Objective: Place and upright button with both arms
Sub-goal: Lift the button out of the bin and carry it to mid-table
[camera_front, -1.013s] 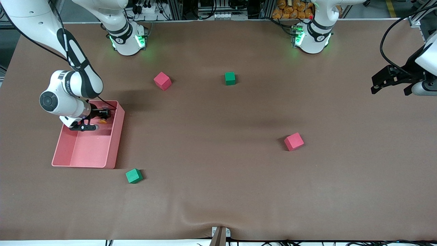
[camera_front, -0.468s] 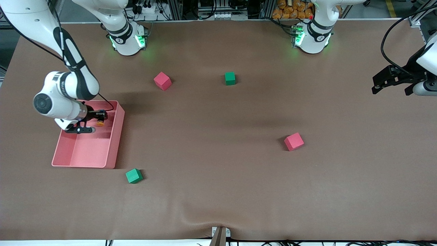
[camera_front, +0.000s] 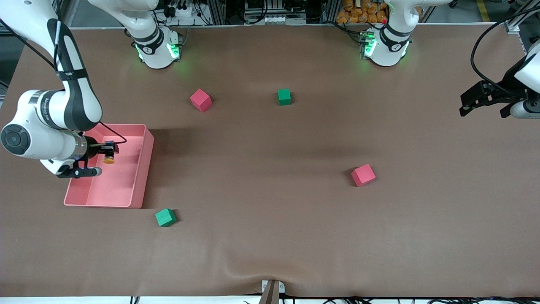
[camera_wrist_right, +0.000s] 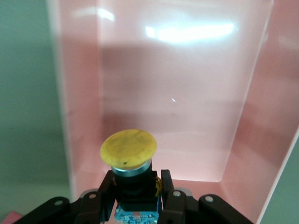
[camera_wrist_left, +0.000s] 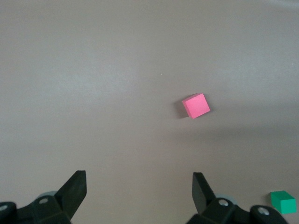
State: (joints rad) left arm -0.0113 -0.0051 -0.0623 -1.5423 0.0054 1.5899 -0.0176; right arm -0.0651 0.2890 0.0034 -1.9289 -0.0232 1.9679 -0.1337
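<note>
button (camera_wrist_right: 128, 149) clamped in right pincer (camera_wrist_right: 135, 189)

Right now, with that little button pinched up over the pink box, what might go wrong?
The right gripper holds the button only by its black body, over the pink bin, so it could slip and drop back in. It also looks close to the bin's wall, so moving sideways too soon might catch it. The left gripper waits open toward the left arm's end of the table, leaving a long carry.

Right arm holds the button over the pink bin

Right gripper (camera_front: 109, 153) grips the button (camera_front: 109, 159) above the pink bin (camera_front: 141, 169); left gripper (camera_front: 481, 101) waits over the table's end.
</note>
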